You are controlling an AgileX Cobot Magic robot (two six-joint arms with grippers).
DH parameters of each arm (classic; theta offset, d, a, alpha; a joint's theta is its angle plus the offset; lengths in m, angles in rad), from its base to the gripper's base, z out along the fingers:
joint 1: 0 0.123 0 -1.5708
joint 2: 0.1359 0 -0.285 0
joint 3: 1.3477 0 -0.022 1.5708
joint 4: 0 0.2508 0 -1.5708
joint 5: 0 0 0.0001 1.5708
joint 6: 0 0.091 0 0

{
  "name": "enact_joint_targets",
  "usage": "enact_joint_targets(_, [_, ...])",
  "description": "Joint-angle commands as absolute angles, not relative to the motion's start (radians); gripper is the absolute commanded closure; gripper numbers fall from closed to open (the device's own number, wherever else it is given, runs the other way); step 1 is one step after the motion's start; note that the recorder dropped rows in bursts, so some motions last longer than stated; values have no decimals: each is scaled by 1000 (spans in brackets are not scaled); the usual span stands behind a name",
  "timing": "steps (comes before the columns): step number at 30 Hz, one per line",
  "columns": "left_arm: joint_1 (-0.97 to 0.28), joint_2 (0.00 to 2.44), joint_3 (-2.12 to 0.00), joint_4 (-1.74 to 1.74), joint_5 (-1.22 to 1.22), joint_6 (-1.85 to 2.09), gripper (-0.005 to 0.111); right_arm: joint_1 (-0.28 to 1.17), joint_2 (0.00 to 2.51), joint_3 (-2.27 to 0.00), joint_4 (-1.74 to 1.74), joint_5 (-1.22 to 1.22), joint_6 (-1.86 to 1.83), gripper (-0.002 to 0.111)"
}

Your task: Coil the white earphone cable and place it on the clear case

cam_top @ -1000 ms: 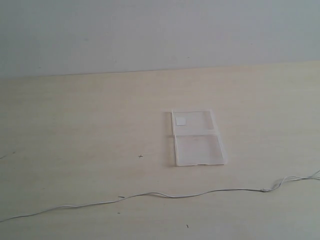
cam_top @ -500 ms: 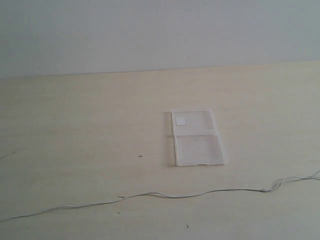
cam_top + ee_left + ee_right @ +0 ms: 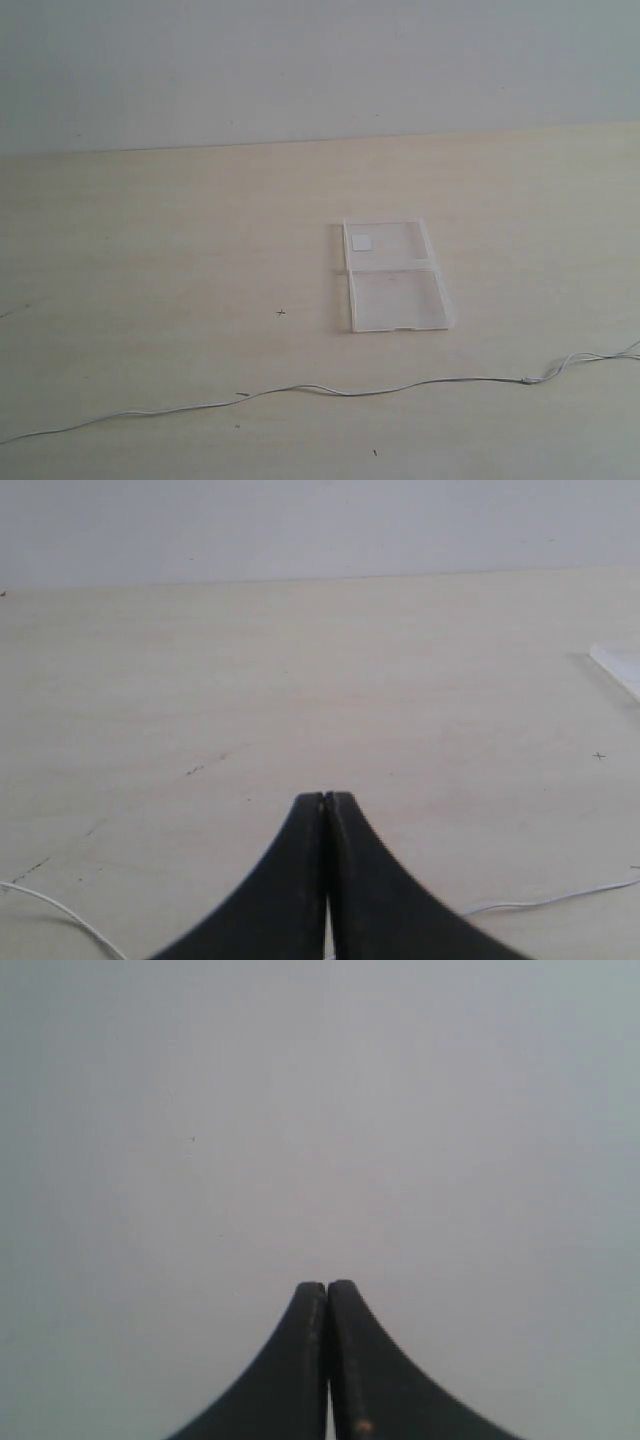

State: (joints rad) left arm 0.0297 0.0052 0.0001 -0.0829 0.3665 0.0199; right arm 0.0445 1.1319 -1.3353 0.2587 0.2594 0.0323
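The white earphone cable [image 3: 340,391] lies stretched across the front of the pale wooden table [image 3: 180,250], splitting into two strands at the right edge. Behind it the clear case [image 3: 395,275] lies open and flat, a white sticker on its far half. Neither arm shows in the exterior view. My left gripper [image 3: 326,798] is shut and holds nothing, hovering over the table with bits of the cable [image 3: 540,900] on both sides of it and a corner of the case [image 3: 618,665] at the frame's edge. My right gripper [image 3: 326,1286] is shut, holds nothing and faces a plain grey wall.
A grey wall [image 3: 320,60] rises behind the table's far edge. A few small dark specks [image 3: 281,312] mark the tabletop near the case and cable.
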Motion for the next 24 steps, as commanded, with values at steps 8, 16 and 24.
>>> enact_joint_targets(8, [31,0,0,-92,354,20,107,39,1141,-1343,133,213,26,108])
enact_joint_targets(16, [31,0,0,-92,354,20,107,103,1298,-1343,223,526,-216,108])
enact_joint_targets(24, [31,0,0,-92,354,20,107,422,1556,-1345,430,890,-836,108])
